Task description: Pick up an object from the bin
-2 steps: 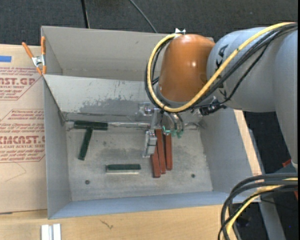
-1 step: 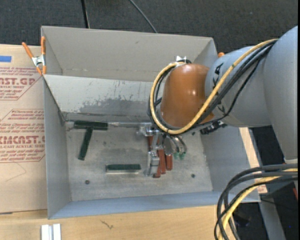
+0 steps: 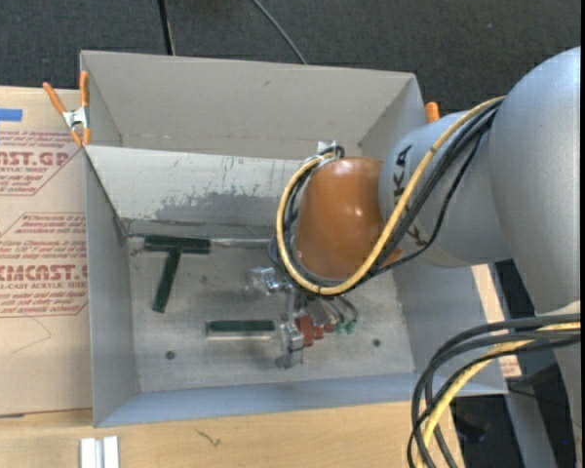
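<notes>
A dark green T-shaped piece lies at the left of the bin, well apart from a dark green bar lying flat near the middle. The gripper stands at the bar's right end; its opening and any hold cannot be determined. Risk: a grasp at the very end may let the bar pivot or slip free.

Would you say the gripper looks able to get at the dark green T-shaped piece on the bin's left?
Probably yes: the T-shaped piece lies uncovered on the bin floor, left of the gripper, nothing touching it.
</notes>
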Tool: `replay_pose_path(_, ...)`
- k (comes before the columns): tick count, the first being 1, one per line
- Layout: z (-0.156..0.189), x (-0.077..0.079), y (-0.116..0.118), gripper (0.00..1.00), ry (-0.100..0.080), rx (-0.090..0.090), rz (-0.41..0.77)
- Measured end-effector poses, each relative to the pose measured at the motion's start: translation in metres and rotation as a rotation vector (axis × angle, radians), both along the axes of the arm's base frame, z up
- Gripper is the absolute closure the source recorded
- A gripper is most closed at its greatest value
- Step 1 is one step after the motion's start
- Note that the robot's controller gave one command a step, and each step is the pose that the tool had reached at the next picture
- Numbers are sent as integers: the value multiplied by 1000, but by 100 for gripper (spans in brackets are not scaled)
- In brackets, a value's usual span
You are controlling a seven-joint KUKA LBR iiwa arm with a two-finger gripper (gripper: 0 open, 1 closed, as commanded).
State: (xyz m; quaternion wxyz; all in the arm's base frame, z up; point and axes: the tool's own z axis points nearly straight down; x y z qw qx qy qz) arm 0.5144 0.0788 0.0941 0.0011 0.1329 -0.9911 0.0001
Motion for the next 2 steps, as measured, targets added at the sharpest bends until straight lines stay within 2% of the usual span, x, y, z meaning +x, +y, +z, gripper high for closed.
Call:
replay_pose_path(1,-11,8,5,0,-3,2,99)
replay_pose_path(2,-23,-19,37,100,-4,2,3)
